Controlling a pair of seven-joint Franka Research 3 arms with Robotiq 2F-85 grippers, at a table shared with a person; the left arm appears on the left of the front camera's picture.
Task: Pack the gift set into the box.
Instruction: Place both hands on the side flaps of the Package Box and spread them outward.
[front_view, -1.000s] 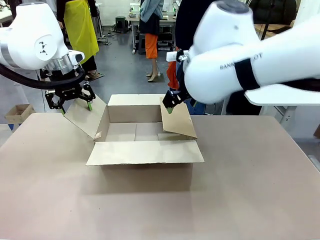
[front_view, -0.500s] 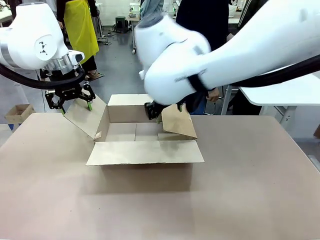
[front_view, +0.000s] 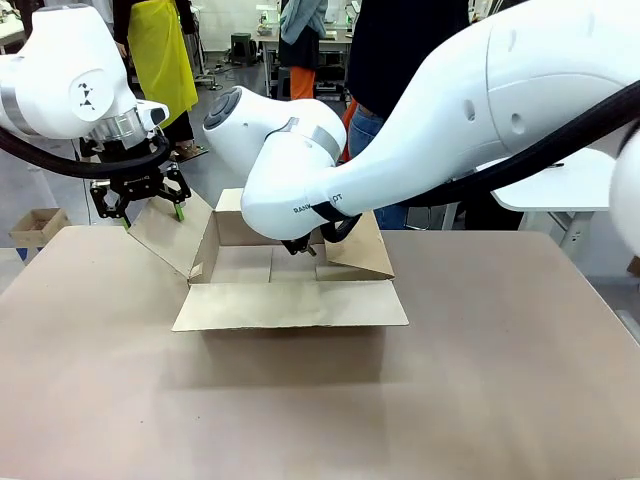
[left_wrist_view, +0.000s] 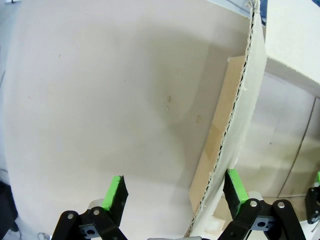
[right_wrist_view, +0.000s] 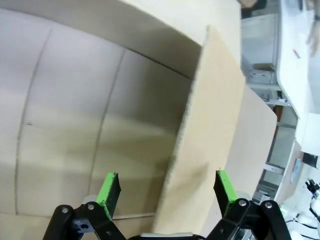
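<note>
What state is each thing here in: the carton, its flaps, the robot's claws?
Box: open on top.
Left flap: splayed outward.
Right flap: standing up.
Near flap: folded out flat.
Left arm's fingers: open, straddling left flap.
Right arm's fingers: open, straddling right flap.

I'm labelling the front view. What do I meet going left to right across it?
Small cardboard box → left gripper → right gripper → big box's right flap → white table.

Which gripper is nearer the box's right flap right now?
Right. The right gripper straddles that flap, jaws open around its edge. The left gripper is across the box, at the opposite flap.
</note>
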